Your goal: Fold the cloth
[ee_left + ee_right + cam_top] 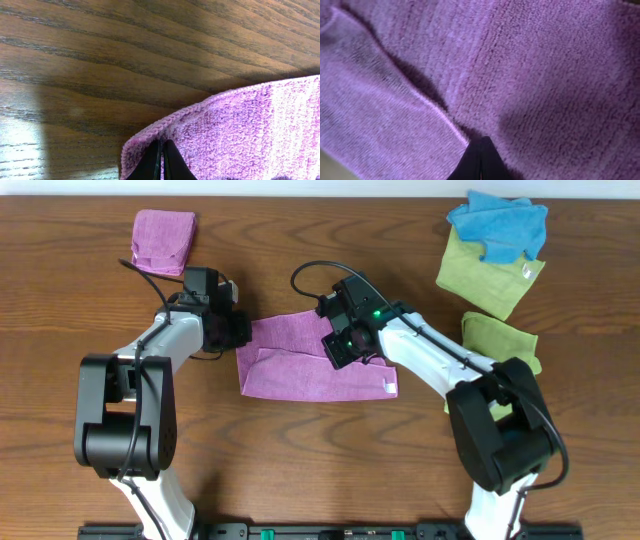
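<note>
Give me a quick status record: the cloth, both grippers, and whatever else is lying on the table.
cloth: mid-table, flat but creased, one layer partly doubled over
white tag: at the cloth's near right corner
left gripper: shut, apparently pinching the cloth's far left corner
right gripper: shut on a ridge of the cloth, towards its far right
folded purple pad: far left, untouched
blue cloth: lying on a green cloth, far right
second green cloth: right side, nearer
fold: not finished

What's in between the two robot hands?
The purple cloth lies there, reaching from the left gripper to the right gripper. The overhead view shows it.
</note>
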`<action>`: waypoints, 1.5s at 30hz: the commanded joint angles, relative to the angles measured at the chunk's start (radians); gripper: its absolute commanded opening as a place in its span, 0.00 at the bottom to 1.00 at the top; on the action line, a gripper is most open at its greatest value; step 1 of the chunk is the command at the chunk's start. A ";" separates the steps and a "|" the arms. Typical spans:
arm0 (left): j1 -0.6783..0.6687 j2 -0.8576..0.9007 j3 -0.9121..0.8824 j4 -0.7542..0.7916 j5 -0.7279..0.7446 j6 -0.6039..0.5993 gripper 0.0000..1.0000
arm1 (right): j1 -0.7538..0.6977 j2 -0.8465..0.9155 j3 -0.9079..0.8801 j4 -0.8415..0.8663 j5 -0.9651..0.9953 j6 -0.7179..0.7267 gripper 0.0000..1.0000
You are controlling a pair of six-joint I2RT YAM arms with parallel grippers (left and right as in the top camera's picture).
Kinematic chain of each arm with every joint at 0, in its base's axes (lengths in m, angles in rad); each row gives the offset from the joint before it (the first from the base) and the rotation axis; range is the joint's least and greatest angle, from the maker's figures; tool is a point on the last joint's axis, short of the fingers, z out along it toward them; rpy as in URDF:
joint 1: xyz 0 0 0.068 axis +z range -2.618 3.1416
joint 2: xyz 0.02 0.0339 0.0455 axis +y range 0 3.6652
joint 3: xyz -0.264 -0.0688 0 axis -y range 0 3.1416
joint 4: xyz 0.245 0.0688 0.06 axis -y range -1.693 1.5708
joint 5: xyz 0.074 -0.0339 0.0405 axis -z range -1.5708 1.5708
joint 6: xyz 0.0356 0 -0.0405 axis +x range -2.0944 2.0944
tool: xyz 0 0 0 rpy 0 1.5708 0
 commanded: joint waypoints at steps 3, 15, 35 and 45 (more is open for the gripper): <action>0.000 0.024 0.000 0.002 -0.011 0.006 0.05 | 0.008 0.052 0.013 0.001 0.017 0.005 0.01; 0.000 0.024 0.000 -0.001 -0.016 0.006 0.05 | 0.008 0.063 0.013 -0.192 -0.004 0.005 0.02; 0.000 0.024 0.000 -0.031 -0.048 -0.029 0.05 | 0.021 -0.028 0.014 -0.354 -0.200 0.002 0.01; 0.000 0.024 0.000 -0.035 -0.046 -0.032 0.06 | 0.175 -0.054 0.011 -0.402 -0.101 -0.034 0.01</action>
